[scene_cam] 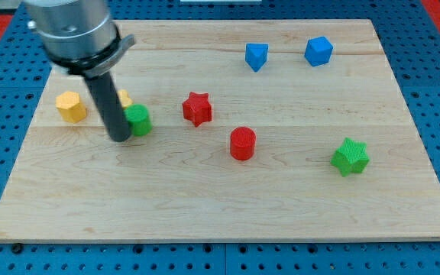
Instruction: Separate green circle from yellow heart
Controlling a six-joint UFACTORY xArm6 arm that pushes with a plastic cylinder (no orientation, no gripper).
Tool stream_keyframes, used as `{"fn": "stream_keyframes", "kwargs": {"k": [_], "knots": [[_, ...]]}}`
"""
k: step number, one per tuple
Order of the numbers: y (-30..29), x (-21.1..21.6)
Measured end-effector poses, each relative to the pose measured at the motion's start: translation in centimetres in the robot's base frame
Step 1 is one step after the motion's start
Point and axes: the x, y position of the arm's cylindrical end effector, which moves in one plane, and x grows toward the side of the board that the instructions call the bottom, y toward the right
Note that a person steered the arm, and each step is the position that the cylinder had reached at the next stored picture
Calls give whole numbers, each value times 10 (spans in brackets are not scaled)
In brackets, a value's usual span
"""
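Note:
The green circle [138,120] lies at the board's left middle. The yellow heart [124,98] sits just above and left of it, mostly hidden behind my rod; only a sliver shows. The two blocks look touching or nearly so. My tip [119,139] rests on the board right against the green circle's left side, just below the yellow heart.
A yellow hexagon [71,106] lies left of my rod. A red star [197,108] and a red circle [243,143] sit mid-board. Two blue blocks [257,56] [318,51] are at the top right. A green star [350,156] is at the right. The wooden board [220,214] lies on a blue pegboard.

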Motion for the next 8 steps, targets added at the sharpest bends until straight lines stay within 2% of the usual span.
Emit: {"fn": "stream_keyframes", "kwargs": {"k": [2, 6, 8], "knots": [[52, -6], [10, -90], [10, -99]]}}
